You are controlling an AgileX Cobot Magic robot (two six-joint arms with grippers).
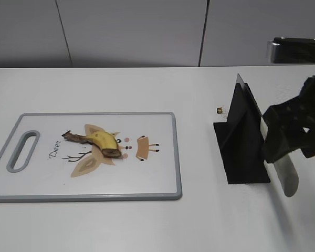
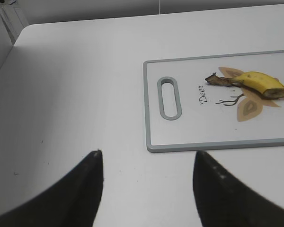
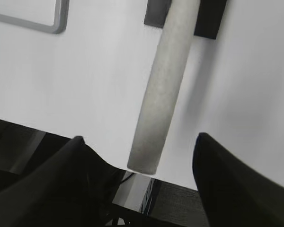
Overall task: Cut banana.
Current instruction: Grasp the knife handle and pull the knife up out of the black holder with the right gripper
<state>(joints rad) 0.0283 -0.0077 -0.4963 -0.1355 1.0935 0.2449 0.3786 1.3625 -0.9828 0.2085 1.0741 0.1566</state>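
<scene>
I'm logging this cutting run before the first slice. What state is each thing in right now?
Banana: a short stub with its stem, lying flat on the cutting board, untouched by either gripper.
Cutting board: flat on the table.
Knife: in its black stand, handle sticking out toward the right gripper.
Knife stand: upright on the table.
Left gripper: open, empty, short of the board.
Right gripper: open around the knife handle, not closed.

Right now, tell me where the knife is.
The knife sits in the black stand on the right of the exterior view, right of the cutting board, its pale handle jutting toward the camera between the open right gripper fingers.
</scene>
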